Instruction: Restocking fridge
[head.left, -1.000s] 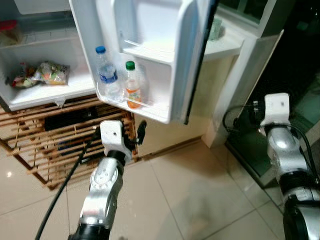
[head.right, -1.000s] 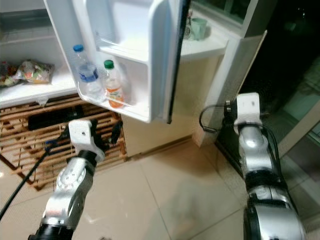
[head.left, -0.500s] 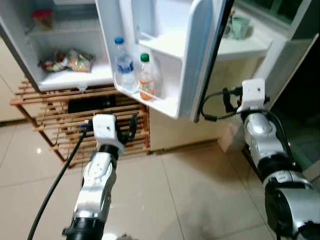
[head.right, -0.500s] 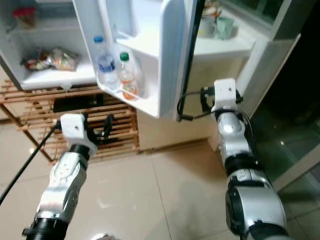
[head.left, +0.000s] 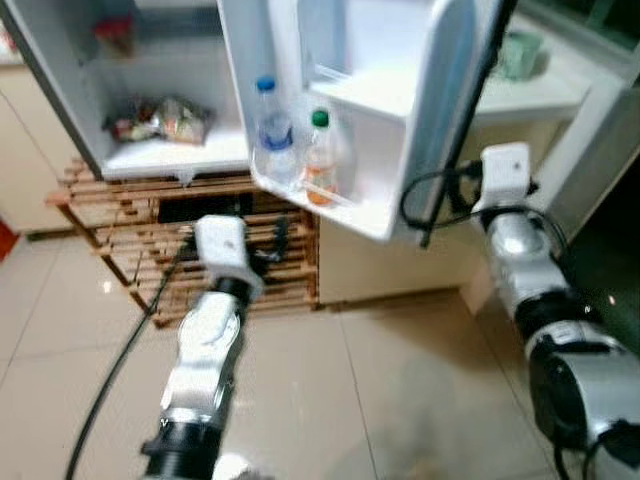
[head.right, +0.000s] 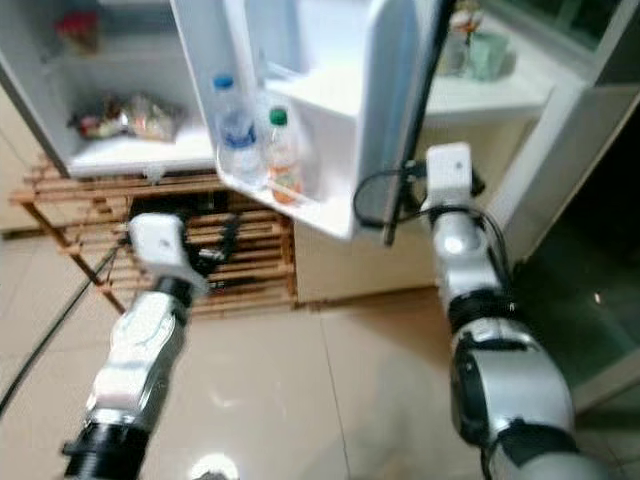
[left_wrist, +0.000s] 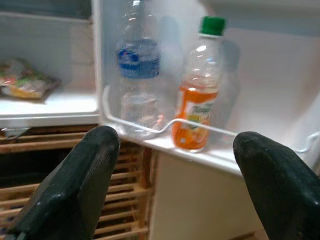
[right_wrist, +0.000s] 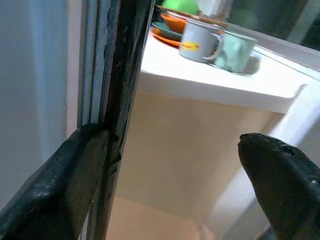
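The fridge door (head.left: 440, 110) stands open. Its lower shelf holds a clear water bottle (head.left: 272, 135) with a blue cap and an orange drink bottle (head.left: 319, 165) with a green cap, both upright. My left gripper (head.left: 277, 240) is open and empty just below and in front of that shelf; in the left wrist view its fingers (left_wrist: 75, 185) frame both bottles (left_wrist: 197, 95). My right gripper (head.right: 405, 182) is open at the door's outer black edge (right_wrist: 125, 75), one finger (right_wrist: 70, 180) touching it. A bag of vegetables (head.left: 160, 120) lies on the fridge's inner shelf.
A wooden slatted rack (head.left: 120, 260) sits under the fridge, close behind my left arm. To the right a white counter (right_wrist: 210, 80) carries a grey mug (right_wrist: 199, 40), a green mug (right_wrist: 235, 51) and orange dishes (right_wrist: 170, 27). Tiled floor (head.left: 400, 400) lies below.
The camera has swung, shifting the whole scene. My right arm has come in from the far right to the door's edge. The left gripper stays under the door shelf.
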